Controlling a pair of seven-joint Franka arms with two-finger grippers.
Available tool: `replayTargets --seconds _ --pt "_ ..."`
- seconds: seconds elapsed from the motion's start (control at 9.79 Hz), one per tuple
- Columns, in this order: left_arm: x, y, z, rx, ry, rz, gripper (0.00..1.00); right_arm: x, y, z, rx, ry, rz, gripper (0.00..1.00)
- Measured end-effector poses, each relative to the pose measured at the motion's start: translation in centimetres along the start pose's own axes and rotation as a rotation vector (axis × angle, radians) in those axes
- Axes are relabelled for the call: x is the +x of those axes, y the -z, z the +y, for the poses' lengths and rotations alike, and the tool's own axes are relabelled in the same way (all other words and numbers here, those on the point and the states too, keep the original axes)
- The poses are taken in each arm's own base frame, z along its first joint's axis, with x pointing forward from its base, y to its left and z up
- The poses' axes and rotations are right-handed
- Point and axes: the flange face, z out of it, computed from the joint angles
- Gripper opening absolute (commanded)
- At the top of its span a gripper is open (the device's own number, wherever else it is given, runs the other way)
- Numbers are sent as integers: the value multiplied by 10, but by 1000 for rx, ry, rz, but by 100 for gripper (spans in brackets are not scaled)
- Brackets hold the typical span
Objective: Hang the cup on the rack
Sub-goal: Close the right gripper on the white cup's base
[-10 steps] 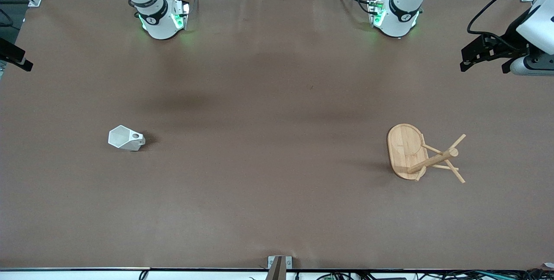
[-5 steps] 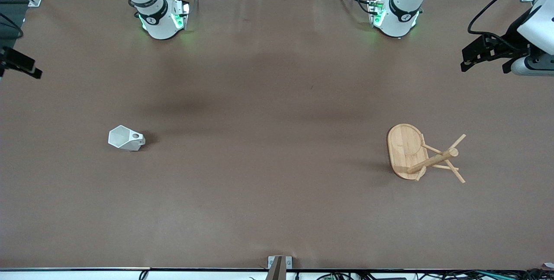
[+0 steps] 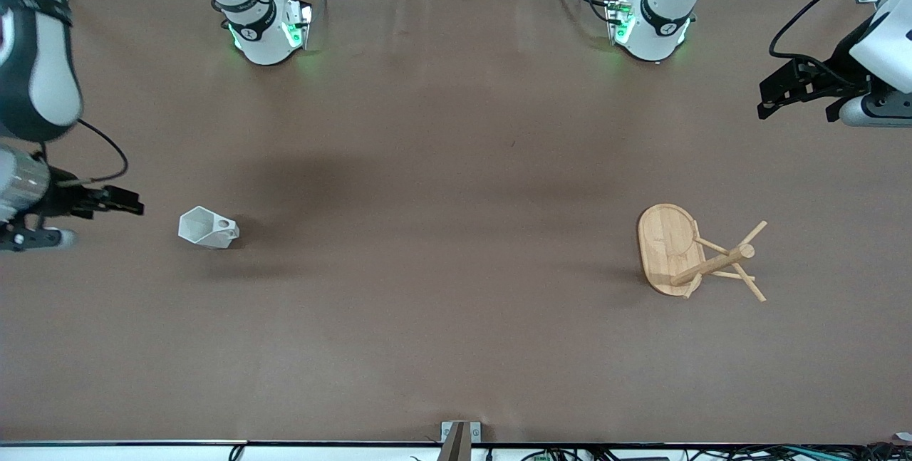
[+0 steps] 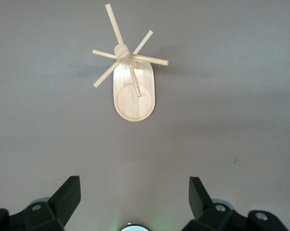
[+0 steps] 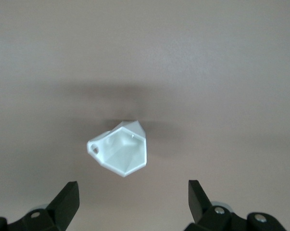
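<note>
The white faceted cup point(image 3: 206, 228) lies on its side on the brown table toward the right arm's end, its handle with the round hole turned toward the table's middle. In the right wrist view the cup point(image 5: 121, 150) shows ahead of the fingers, its mouth facing the camera. My right gripper point(image 3: 107, 203) hangs open in the air beside the cup, apart from it, nothing between its fingers point(image 5: 133, 192). The bamboo rack point(image 3: 695, 253) rests toward the left arm's end, oval base, post and thin pegs showing point(image 4: 132, 72). My left gripper point(image 3: 796, 106) hovers open and empty point(image 4: 134, 192), well away from the rack.
Both arm bases point(image 3: 267, 30) point(image 3: 648, 26) stand along the table's edge farthest from the front camera. A small metal bracket point(image 3: 459, 436) sits at the nearest edge. The brown table point(image 3: 456, 233) stretches bare between cup and rack.
My right arm has swung in from the table's end and come down beside the cup. The left gripper, the cup and the rack have stayed put.
</note>
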Motion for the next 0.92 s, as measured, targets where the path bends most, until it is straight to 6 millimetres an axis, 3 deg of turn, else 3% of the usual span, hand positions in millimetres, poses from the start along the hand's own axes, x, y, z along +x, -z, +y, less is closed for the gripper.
replayTargets --seconds 0.2,0.51,0.72,0.92 --pt "0 0 0 0 0 -1 99 -3 -65 4 -8 57 22 99" --pt "0 -1 -1 0 1 -1 99 -21 -125 8 -21 105 52 93" --pt "0 -1 -1 0 1 -1 99 -27 -155 7 -23 122 51 77" --pt "1 -1 -1 0 1 -2 99 -25 -174 8 -24 129 53 49"
